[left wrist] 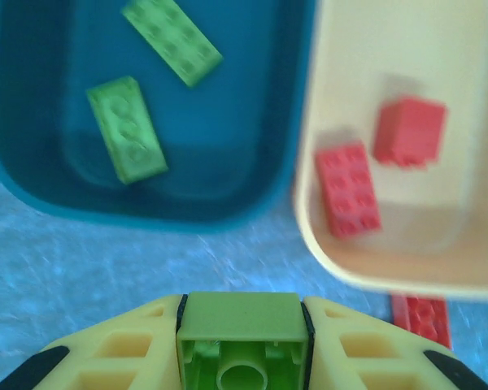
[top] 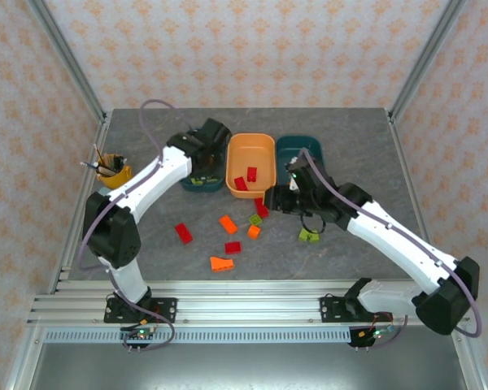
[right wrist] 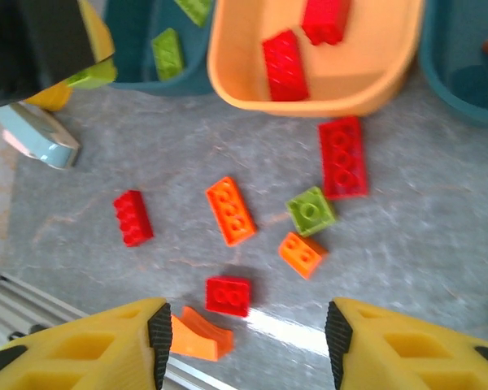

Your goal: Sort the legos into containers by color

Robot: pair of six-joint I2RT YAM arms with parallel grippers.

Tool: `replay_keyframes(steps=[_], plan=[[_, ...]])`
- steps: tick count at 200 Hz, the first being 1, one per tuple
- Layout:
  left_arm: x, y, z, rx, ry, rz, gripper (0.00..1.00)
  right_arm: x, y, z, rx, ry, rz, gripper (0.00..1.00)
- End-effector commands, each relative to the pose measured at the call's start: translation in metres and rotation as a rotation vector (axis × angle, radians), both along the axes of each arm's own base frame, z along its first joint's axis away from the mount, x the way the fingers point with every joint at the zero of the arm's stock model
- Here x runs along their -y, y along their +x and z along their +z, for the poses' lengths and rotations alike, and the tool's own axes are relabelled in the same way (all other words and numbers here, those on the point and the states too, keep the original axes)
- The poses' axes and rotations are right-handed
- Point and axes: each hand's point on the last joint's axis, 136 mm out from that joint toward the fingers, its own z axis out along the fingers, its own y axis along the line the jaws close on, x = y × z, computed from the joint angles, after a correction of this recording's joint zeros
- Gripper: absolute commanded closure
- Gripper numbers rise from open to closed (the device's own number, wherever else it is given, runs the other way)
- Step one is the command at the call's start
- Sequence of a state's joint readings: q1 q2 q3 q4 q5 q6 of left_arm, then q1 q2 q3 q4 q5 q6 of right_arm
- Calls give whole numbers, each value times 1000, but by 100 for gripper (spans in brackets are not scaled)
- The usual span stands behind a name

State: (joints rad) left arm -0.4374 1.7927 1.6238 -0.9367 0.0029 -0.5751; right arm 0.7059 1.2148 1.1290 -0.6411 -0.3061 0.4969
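An olive green plastic studded brick (left wrist: 242, 329) is clamped between the yellow fingers of the left hand (left wrist: 242, 349), its hollow underside turned to the wrist camera. This hand hangs by the near rim of the left dark teal plastic tray (left wrist: 32, 187), where two green bricks (left wrist: 127, 128) lie flat. Right beside that tray, the light orange plastic tray (left wrist: 325, 122) holds two red bricks (left wrist: 347, 189). On the orange tray's far side stands the right dark teal tray (top: 297, 146).

The right hand (right wrist: 248, 357) hovers with its fingers wide apart and nothing between them. Below it, loose pieces lie on the grey desk (top: 366, 162):
- A long red brick (right wrist: 342, 156) lies just outside the orange tray.
- A long orange brick (right wrist: 231, 210), a small green square brick (right wrist: 311, 210) and a small orange brick (right wrist: 302, 253) lie close together.
- A red brick (right wrist: 133, 217) lies apart to the left.
- A small red brick (right wrist: 228, 295) lies near an orange sloped piece (right wrist: 197, 337).

Two more green pieces (top: 309, 236) lie near the right arm. A yellow pencil cup (top: 114, 172) stands at the desk's left side.
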Motion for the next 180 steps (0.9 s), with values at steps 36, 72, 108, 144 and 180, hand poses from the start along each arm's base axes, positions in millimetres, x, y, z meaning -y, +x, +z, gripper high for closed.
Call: replay_keyframes(steps=[36, 72, 108, 144, 180], plan=[[-30, 37, -71, -194, 76, 66, 66, -48, 43, 36, 41, 119, -3, 30], [-27, 49, -102, -241, 48, 73, 65, -54, 48, 31, 14, 118, -6, 26], [-30, 49, -114, -262, 70, 82, 61, -53, 45, 17, -20, 100, -10, 26], [-32, 49, -94, -217, 65, 94, 45, -52, 45, 6, -37, 80, -10, 26], [-39, 50, -37, -108, 59, 112, 39, -51, 43, 0, -26, 35, 8, 26]])
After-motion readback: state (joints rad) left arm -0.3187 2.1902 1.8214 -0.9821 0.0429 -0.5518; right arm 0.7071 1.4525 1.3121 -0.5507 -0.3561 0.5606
